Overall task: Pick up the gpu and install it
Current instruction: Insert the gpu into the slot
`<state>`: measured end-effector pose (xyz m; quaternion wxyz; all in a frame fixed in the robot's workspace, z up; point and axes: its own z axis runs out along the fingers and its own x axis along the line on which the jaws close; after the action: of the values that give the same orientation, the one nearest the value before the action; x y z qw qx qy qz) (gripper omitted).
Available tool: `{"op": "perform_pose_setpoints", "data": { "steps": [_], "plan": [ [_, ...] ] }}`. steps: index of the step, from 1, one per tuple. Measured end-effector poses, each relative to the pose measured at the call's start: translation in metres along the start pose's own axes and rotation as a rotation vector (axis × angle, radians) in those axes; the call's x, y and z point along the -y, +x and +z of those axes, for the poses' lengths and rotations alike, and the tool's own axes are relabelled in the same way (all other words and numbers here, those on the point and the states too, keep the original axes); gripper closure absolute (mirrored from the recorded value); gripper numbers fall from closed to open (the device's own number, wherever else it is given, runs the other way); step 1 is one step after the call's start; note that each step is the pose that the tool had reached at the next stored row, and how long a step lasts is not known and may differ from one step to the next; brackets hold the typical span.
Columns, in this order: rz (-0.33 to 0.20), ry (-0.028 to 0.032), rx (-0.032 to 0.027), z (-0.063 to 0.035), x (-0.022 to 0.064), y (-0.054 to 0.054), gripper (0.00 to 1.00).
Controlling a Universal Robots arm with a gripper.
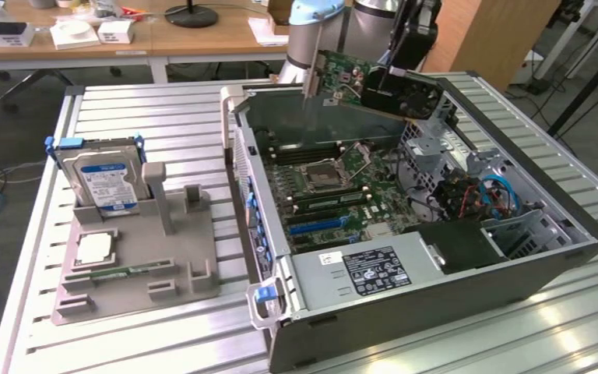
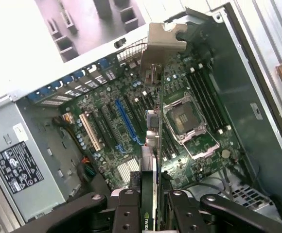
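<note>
One slatted metal table (image 1: pixel 153 109) carries everything. On it lies one open computer case (image 1: pixel 434 312), side panel off, with one motherboard (image 1: pixel 330 195) facing up and one power supply (image 1: pixel 367 269) at its near end. On the exterior view's left, beside the case, sits one grey holder (image 1: pixel 133 280). It keeps one hard drive (image 1: pixel 102 183) upright, plus one processor chip (image 1: pixel 93 248) and one memory stick (image 1: pixel 122 273) lying flat.

The one gpu (image 1: pixel 357 78) hangs tilted in the air over the far part of the open case, clear of the motherboard (its black fan faces the exterior camera). From the wrist it shows edge-on, over the board between the long blue slot (image 2: pixel 126 121) and the processor socket (image 2: pixel 187 119). The gripper (image 2: pixel 155 213) has its jaws clamped on the card, one finger (image 2: pixel 126 213) on either face.
</note>
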<state>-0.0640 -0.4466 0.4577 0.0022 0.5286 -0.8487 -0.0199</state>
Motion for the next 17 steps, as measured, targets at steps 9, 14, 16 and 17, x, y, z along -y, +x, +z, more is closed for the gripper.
{"op": "perform_pose_setpoints", "data": {
  "steps": [9,14,16,17],
  "plan": [
    [-0.163,-0.0028,-0.0059,0.0006,0.0000,0.0000,0.74],
    [-0.249,-0.0042,-0.0091,0.0009,0.0000,0.0000,0.74],
    [-0.278,-0.0048,-0.0101,0.0010,0.0000,0.0000,0.74],
    [-0.293,-0.0050,-0.0107,0.0011,0.0000,0.0000,0.74]
  ]
}}
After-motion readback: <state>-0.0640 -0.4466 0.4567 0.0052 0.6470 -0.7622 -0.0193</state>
